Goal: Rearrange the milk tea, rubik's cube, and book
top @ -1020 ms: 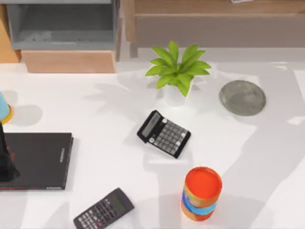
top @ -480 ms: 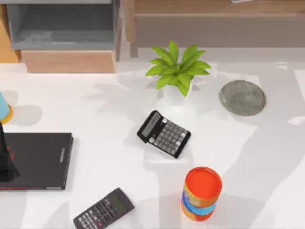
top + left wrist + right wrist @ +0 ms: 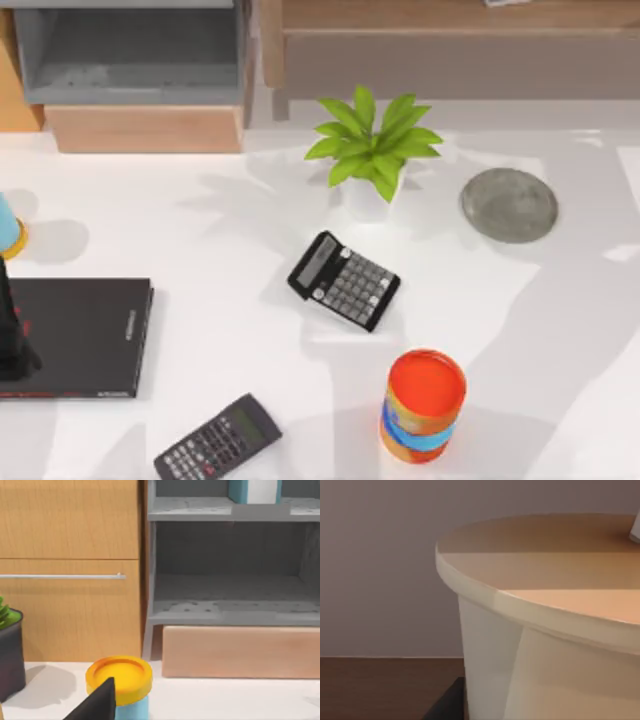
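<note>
The milk tea rises very close in the right wrist view, its beige lid on top and a bit of white straw at the picture's edge. A dark part of my right gripper shows beside the cup's wall, over a brown surface. The book, light blue with white page edges, stands on the upper level of the grey shelf. My left arm hangs over the table's left edge, above a black book; a dark tip of my left gripper shows low in its wrist view. The rubik's cube is out of view.
A yellow-lidded blue can stands before the shelf. An orange-lidded can is at the front centre. Two calculators, a potted plant and a grey plate also lie on the white table.
</note>
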You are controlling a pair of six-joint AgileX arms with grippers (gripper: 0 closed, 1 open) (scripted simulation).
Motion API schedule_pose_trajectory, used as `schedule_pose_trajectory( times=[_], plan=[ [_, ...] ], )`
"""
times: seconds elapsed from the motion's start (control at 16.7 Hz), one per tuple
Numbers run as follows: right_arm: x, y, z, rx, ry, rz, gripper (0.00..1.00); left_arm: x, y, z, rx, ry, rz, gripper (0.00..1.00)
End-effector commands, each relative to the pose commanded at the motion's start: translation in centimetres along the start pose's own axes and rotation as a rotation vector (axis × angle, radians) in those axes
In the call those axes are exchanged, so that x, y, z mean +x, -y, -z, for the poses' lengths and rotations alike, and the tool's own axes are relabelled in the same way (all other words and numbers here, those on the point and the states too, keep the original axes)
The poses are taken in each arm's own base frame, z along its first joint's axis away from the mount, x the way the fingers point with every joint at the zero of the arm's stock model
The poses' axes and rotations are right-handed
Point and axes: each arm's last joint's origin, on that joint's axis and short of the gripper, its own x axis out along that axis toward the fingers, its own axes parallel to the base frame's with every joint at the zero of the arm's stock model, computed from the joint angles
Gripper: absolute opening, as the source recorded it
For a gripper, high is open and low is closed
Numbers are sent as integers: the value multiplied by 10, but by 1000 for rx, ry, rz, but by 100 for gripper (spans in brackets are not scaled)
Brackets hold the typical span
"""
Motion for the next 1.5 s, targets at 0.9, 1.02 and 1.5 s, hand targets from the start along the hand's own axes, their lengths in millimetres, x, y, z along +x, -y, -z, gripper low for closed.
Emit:
schedule_pose_trajectory(
  times=[0.9, 1.02, 1.5],
  plan=[
    [-80, 1, -11, 1, 0, 2, 0, 0, 0, 0, 0, 0, 0, 100],
    [-78, -1, -10, 4, -4, -2, 0, 0, 0, 0, 0, 0, 0, 100],
    [-70, -95, -10, -38, 138, -32, 0, 0, 0, 0, 0, 0, 0, 100]
  ],
)
